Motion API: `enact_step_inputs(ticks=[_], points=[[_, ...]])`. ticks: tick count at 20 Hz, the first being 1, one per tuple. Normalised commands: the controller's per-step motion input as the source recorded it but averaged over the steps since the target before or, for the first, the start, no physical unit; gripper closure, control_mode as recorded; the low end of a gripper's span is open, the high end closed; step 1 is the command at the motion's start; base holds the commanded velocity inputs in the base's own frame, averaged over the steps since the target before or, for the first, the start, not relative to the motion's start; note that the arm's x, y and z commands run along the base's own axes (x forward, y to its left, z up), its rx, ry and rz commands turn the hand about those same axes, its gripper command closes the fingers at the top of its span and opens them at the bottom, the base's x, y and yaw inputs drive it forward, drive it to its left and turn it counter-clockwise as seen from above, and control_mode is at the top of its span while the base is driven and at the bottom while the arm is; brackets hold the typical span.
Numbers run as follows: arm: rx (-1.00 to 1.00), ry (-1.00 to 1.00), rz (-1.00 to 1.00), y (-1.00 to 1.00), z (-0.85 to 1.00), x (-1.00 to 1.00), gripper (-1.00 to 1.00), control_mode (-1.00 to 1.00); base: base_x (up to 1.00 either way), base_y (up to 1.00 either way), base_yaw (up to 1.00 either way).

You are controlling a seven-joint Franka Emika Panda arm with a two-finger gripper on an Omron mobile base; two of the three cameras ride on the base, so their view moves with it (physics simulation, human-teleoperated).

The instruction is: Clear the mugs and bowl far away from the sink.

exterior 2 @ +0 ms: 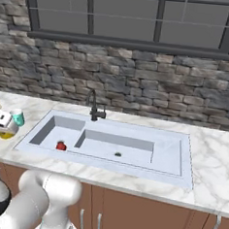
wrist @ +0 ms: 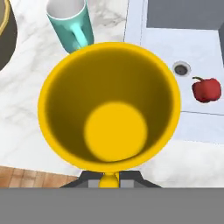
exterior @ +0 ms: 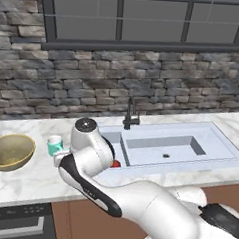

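Over the marble counter (wrist: 26,113), the gripper (wrist: 108,180) clamps the yellow mug (wrist: 109,105) handle.

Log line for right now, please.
tool: shut on yellow mug | teal mug: on counter beside bowl | sink: holds red pepper

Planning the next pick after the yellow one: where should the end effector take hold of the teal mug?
Judging by the hand view, grip the teal mug by its rim wall, coming from above. It stands upright, mouth open; straddle the wall away from the handle.
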Motion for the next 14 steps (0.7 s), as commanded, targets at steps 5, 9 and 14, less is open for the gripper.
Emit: enact_step_inputs(ticks=[5, 9, 14], points=[[-0.08, 0.02, 0.01, -1.0, 0.85, -0.26, 1.0, -1.0, 0.0, 0.0, 0.0], [0.01, 0.09, 0.0, -1.0, 0.6, -0.25, 1.0, -1.0, 0.0, 0.0, 0.0], [0.02, -0.02, 0.0, -1.0, 0.03, -0.19, 1.0, -1.0, 0.0, 0.0, 0.0]])
